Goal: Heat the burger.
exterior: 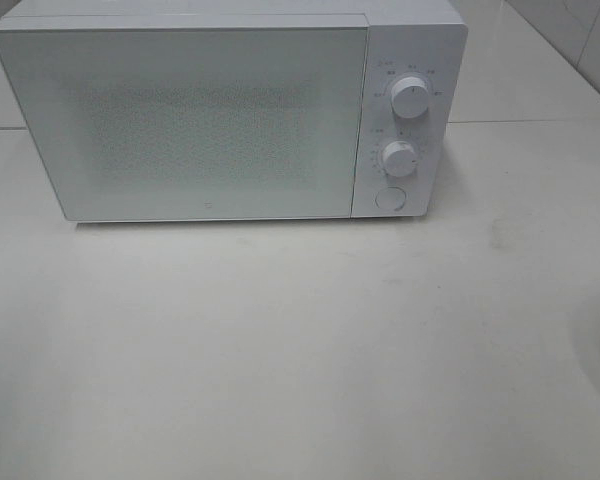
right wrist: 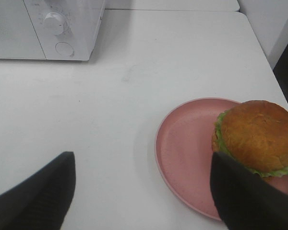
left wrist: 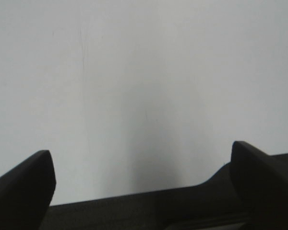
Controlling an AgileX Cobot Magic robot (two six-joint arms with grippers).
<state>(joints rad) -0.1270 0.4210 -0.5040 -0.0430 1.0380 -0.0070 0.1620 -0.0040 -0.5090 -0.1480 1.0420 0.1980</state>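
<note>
The burger (right wrist: pixel 259 134), with a domed brown bun and green lettuce, sits on one side of a flat pink plate (right wrist: pixel 187 153) in the right wrist view. My right gripper (right wrist: pixel 141 163) is open and empty. One finger (right wrist: pixel 245 196) is beside the burger and over the plate's rim, and the other is over bare table. My left gripper (left wrist: pixel 140 151) is open and empty over bare white table. The white microwave (exterior: pixel 210 110) stands at the back with its door shut. Neither gripper nor the burger shows in the exterior view.
The microwave's panel has two round knobs (exterior: pixel 410 97) (exterior: pixel 398 157) and a round button (exterior: pixel 390 198) on the right. The microwave also shows in the right wrist view (right wrist: pixel 38 28), well away from the plate. White tabletop (exterior: pixel 300 350) stretches in front of it.
</note>
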